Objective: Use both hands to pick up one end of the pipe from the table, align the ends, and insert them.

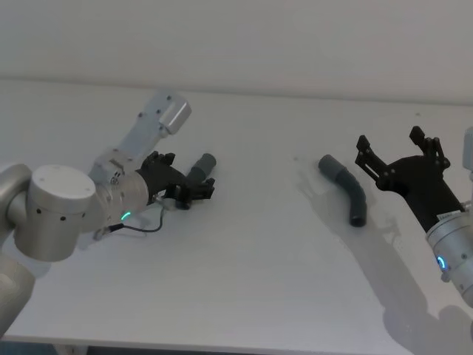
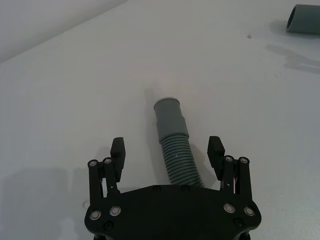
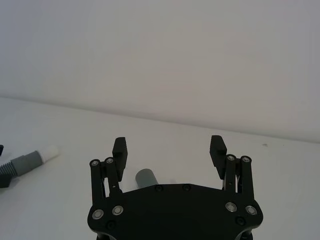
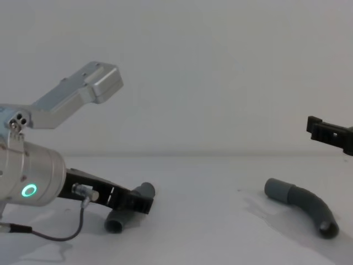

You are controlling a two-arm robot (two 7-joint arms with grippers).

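Grasping is in hand: the left gripper (image 2: 167, 150) is spread wide astride the left hose piece (image 2: 172, 135) lying on the table (image 1: 251, 266). The right gripper (image 3: 169, 145), equally wide, is held off the table near the right hose piece (image 1: 347, 188). Closing the left, then lowering the right, is judged next.

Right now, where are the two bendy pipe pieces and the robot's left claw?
left pipe piece (image 2: 169, 116): left wrist view, on its smooth grey cuff.
right pipe piece (image 1: 354, 190): head view, on the middle of its bend.
left gripper (image 2: 166, 146): left wrist view, midway between its open fingertips.
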